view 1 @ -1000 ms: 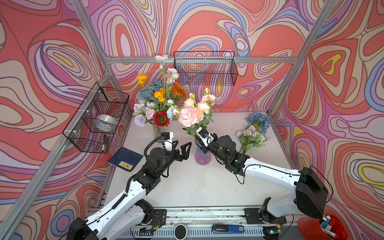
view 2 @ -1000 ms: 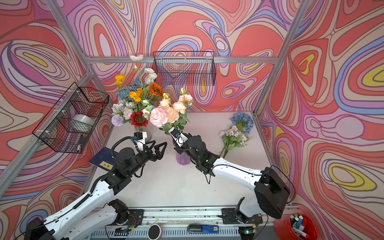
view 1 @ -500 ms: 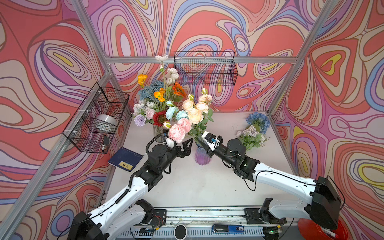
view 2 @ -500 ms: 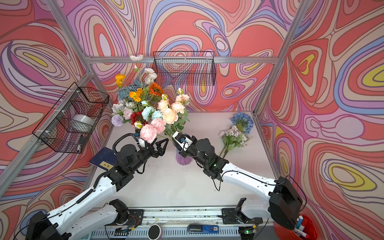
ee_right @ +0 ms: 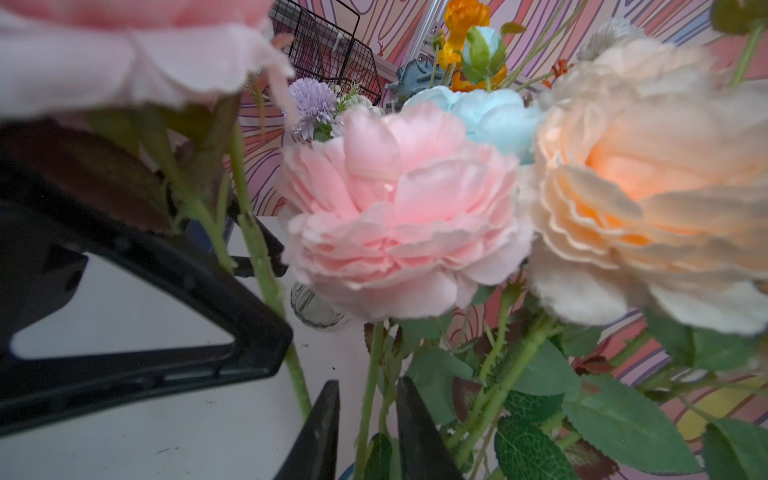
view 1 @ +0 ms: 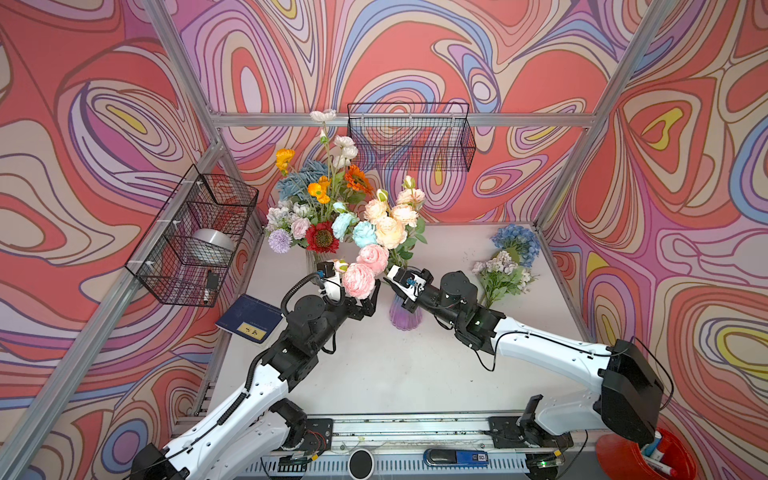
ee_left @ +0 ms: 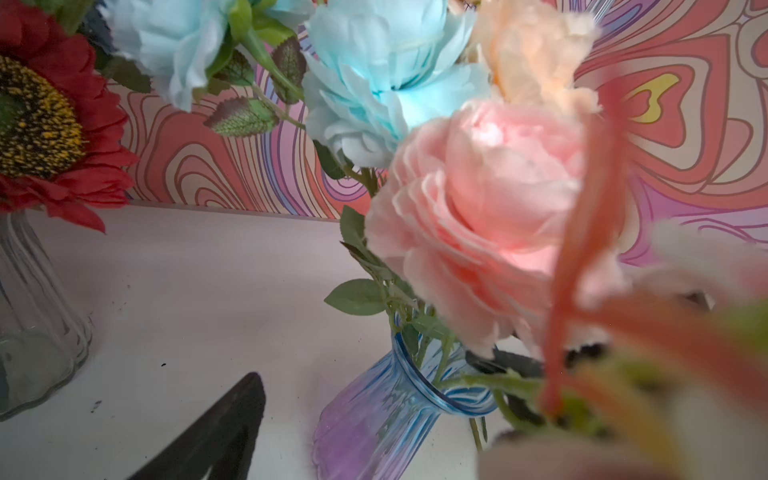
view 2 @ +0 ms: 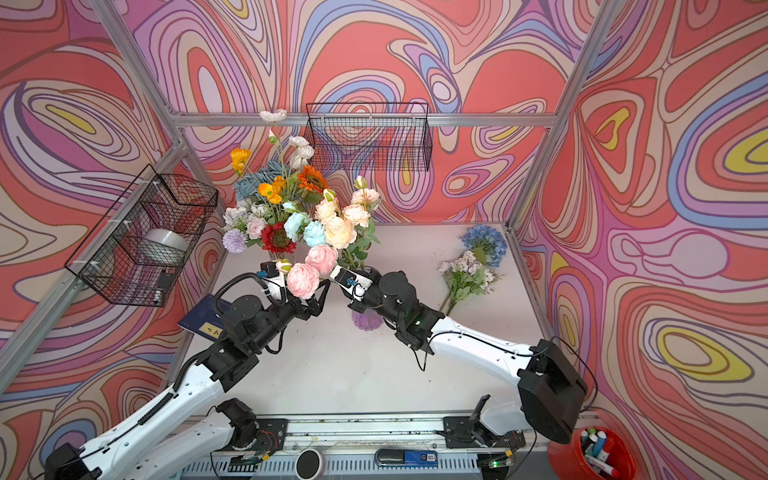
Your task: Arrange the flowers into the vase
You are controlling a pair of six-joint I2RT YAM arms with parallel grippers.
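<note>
Pink peonies [view 1: 358, 279] above purple vase [view 1: 405, 320]

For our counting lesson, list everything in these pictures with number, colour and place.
purple vase: one, purple-blue glass, table middle, holding peach roses
clear vase: one, glass, back left, holding a mixed bouquet
pink peonies: two, pink, between the grippers
loose flowers: one bunch, blue and lilac, lying table right
wire baskets: two, black, hung left and back
booklet: one, navy, table left
red cup: one, red, front right, holding pens
left gripper: one, black, open
right gripper: one, black, stems between its jaws
</note>
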